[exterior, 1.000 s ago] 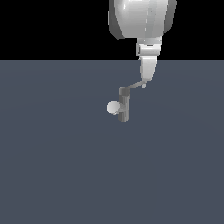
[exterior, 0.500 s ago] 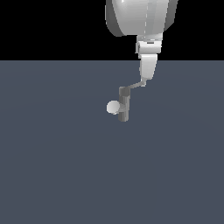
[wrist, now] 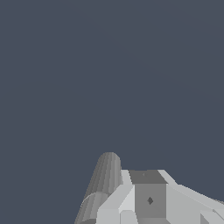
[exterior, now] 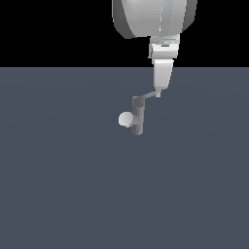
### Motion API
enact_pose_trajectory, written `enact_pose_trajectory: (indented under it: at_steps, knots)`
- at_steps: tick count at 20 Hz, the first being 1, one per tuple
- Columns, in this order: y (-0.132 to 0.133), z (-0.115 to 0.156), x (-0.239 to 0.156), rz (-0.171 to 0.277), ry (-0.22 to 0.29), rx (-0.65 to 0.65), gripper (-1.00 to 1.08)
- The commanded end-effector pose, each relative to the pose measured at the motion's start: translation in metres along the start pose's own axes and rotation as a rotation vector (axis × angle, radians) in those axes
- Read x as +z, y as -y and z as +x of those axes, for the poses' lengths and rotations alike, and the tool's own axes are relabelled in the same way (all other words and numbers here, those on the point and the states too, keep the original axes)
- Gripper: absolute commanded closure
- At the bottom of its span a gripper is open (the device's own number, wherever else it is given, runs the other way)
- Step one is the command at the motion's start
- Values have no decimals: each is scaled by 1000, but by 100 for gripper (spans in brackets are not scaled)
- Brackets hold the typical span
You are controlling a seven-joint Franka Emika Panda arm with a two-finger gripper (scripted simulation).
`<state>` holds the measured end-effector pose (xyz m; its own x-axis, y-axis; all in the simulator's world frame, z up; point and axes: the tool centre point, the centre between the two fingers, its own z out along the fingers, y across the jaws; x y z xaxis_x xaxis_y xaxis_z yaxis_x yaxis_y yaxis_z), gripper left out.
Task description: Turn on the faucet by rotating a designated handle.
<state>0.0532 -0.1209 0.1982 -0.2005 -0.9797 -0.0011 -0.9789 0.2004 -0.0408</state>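
Pale grey and blocky, the gripper (exterior: 158, 92) hangs straight down from the wrist, its tip at the outer end of the handle (exterior: 148, 95). Whether the jaws stand apart or together I cannot tell: the exterior view shows them as one narrow shape, and the wrist view shows only a pale housing next to a ribbed grey cylinder. The tip seems to touch the handle's end, though contact is hard to confirm at this size.

That handle is a thin flat bar slanting up from the top of the faucet (exterior: 137, 115), toward the exterior view's right. The faucet itself is a short dark grey post standing upright on the plain slate-blue floor (exterior: 58, 185), with a pale ball (exterior: 126, 119) on the side facing the exterior view's left.

The step in hand looks like pushing the bar around the post. To do it well, the tip should stay low enough to catch the bar's flat side, press near its far end for leverage, and sweep in an arc centred on the post so it does not slide off.
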Motion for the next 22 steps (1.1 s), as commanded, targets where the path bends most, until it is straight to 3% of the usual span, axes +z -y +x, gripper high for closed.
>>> enact_pose_trajectory:
  at_steps: [1, 13, 14, 22]
  knots:
    - [-14, -12, 10, -25, 2, -11, 108]
    - [-49, -30, 15, -41, -1, -4, 108]
    - [-37, -20, 1, -9, 1, 9, 108]
    - [-48, -75, 10, -30, 0, 1, 108]
